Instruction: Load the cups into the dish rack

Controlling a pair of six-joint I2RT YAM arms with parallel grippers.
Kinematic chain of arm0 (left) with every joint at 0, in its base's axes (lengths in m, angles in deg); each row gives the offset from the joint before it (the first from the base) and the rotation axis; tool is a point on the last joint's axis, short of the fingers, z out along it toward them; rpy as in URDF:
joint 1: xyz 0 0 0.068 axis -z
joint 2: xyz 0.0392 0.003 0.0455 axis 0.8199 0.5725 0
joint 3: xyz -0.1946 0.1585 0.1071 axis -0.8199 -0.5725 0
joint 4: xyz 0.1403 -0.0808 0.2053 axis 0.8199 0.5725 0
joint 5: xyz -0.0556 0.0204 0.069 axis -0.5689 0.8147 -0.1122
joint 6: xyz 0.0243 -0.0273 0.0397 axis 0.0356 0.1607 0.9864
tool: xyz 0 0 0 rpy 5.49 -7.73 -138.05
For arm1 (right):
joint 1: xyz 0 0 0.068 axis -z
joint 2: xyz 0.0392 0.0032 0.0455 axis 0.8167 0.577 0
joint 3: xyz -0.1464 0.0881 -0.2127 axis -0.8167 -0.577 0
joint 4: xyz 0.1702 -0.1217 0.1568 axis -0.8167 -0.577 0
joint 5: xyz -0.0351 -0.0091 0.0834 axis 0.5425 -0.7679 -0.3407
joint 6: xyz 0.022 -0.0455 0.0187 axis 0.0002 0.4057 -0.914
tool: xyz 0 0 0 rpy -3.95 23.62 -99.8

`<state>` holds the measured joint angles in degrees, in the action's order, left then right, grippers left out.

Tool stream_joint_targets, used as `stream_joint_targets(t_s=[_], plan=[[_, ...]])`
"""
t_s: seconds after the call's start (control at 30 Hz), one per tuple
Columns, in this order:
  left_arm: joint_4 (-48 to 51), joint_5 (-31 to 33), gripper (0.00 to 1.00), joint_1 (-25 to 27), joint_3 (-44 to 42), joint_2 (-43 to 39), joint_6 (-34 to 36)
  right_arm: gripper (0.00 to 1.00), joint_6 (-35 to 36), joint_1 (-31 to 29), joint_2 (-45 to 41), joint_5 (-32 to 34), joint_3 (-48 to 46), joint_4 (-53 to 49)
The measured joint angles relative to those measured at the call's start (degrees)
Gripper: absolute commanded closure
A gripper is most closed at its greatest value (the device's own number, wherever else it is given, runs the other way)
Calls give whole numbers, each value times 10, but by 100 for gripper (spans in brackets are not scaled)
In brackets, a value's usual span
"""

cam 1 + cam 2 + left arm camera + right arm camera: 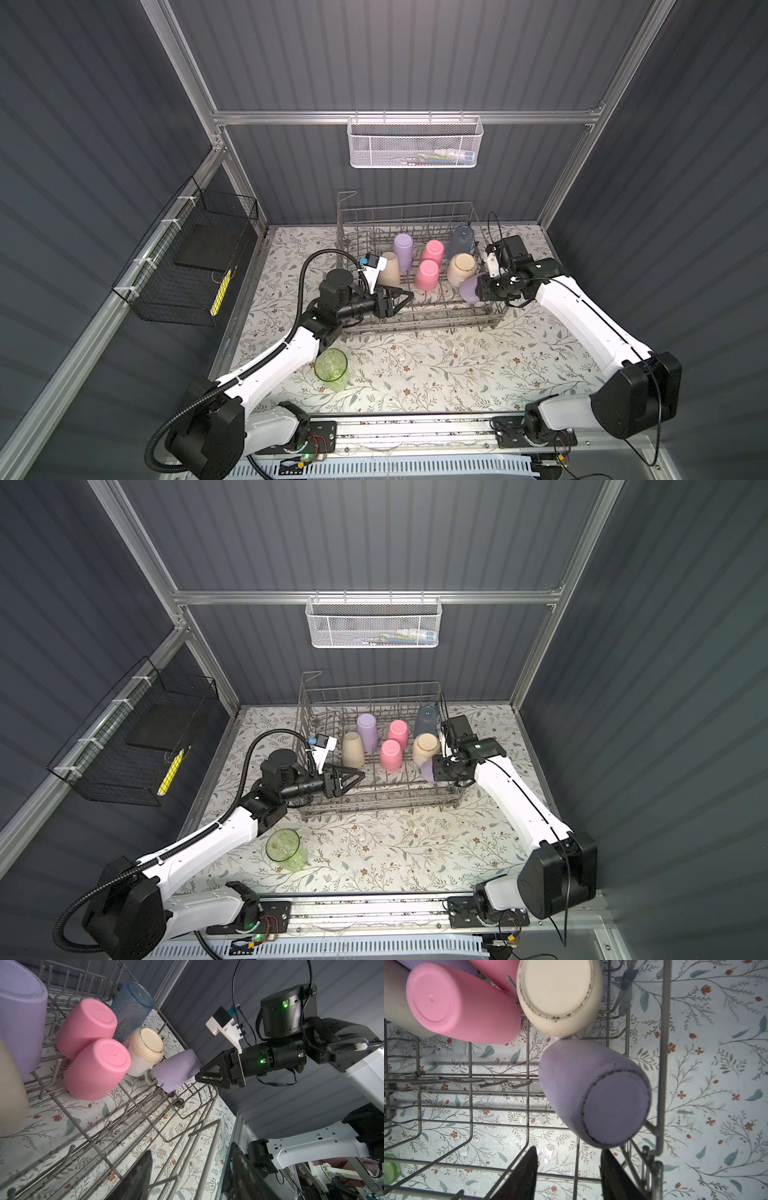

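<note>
Nearly seated: the lilac cup (591,1093) leans base-up in the dish rack's (662,1064) corner.
The right gripper (569,1149) hovers by its base, jaws apart and empty. It should probably back straight out, without nudging the cream cup (560,995).

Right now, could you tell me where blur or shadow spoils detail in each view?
Right wrist view: the lilac cup is sharp, the right gripper only dark silhouettes. Left wrist view: the nearest beige cup is soft, and rack wires shadow the mat. Both top views: soft overall, walls dim.
</note>
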<state>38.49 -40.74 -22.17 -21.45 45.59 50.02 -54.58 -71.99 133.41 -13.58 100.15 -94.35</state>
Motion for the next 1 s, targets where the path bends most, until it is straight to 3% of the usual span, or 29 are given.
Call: stream_joint_targets(t_s=[0.53, 1.0], plan=[[-6, -2, 39, 0, -2, 1, 0, 20, -9, 5, -45, 6, -8, 9], [-9, -4, 39, 0, -7, 3, 0, 15, -10, 5, 4, -13, -40, 40]])
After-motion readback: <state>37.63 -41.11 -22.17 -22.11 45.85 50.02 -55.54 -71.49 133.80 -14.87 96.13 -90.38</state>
